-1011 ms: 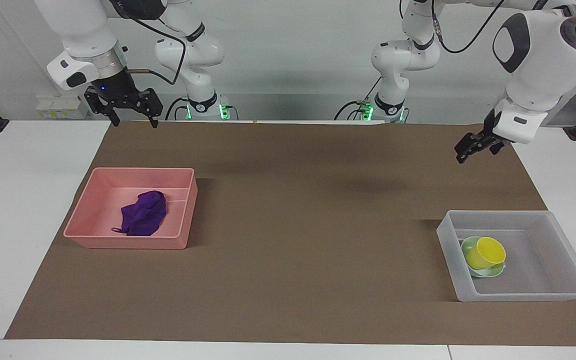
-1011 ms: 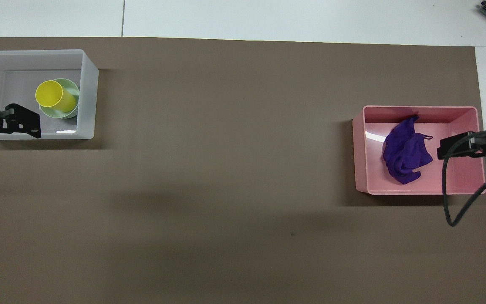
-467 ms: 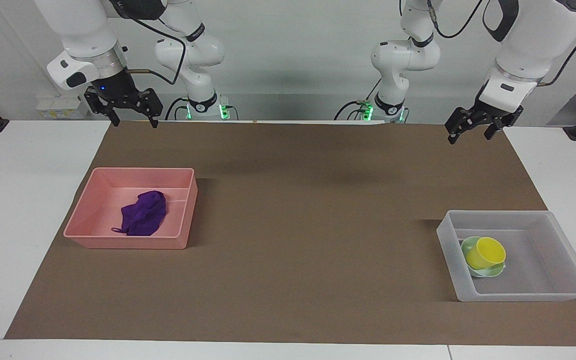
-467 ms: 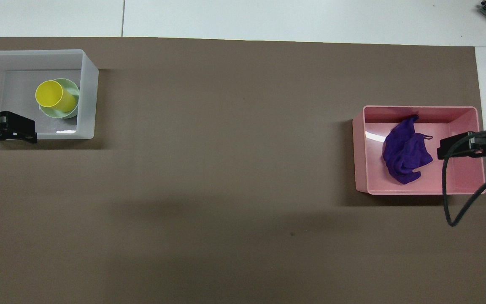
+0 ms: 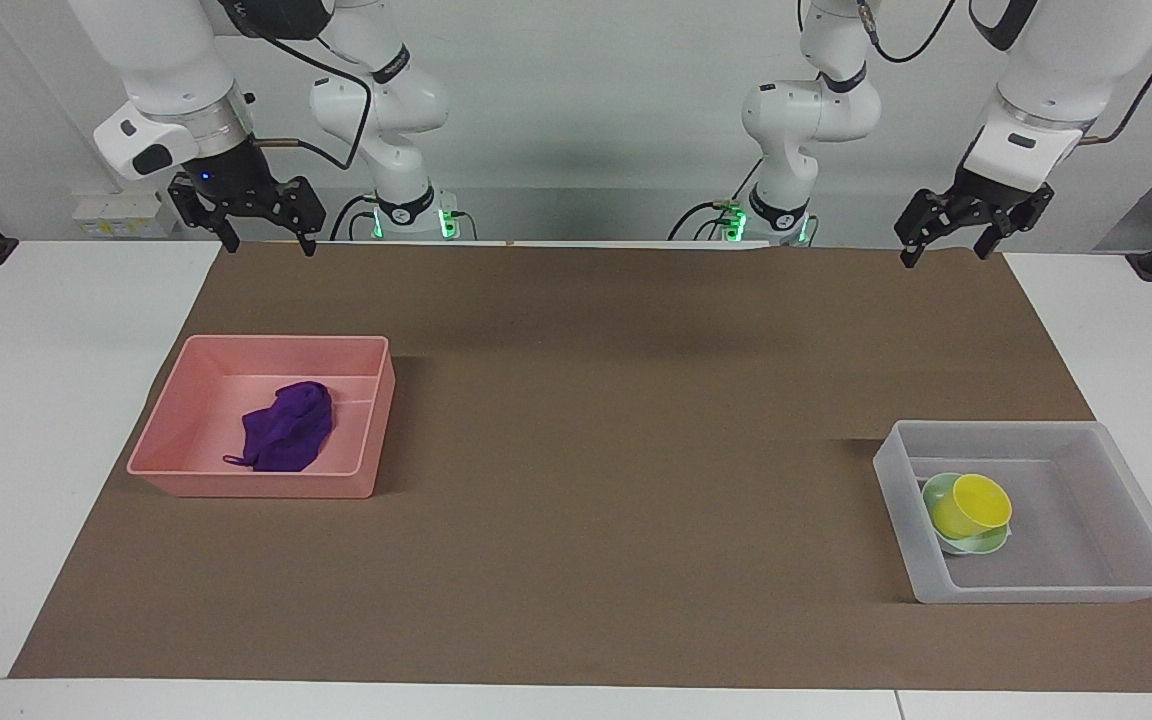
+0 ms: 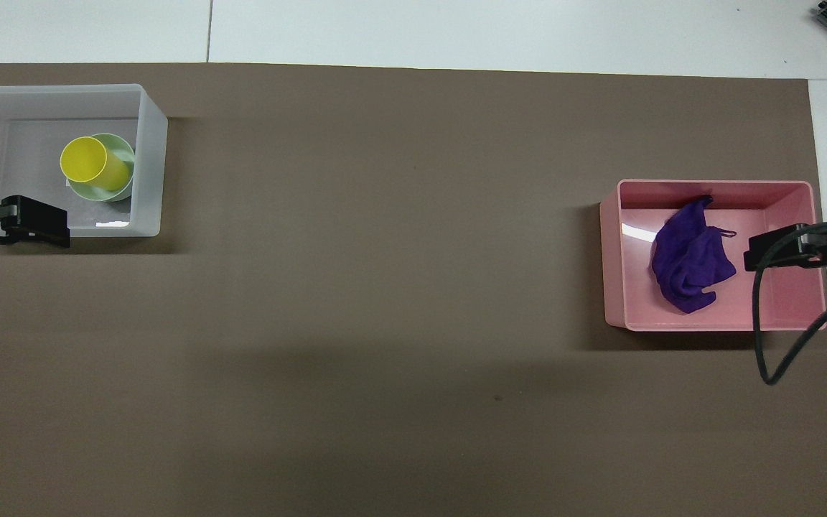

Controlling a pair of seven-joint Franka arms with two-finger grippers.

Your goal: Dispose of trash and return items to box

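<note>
Brown mat [image 5: 576, 450] looks tidy, both claws [image 5: 264, 238] [image 5: 946, 238] spread empty up at the robots' edge; that soft rag [image 5: 286, 425] pinches anywhere.

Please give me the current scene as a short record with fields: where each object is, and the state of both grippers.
rag: purple cloth rag lying crumpled in the pink tray
cup: yellow cup tilted in the mint-green bowl
bowl: in the translucent bin, toward the left arm's end of the table
left gripper: open, empty, raised above the brown mat's robot-side edge
right gripper: open, empty, raised above the mat's robot-side edge
task: looks complete
</note>
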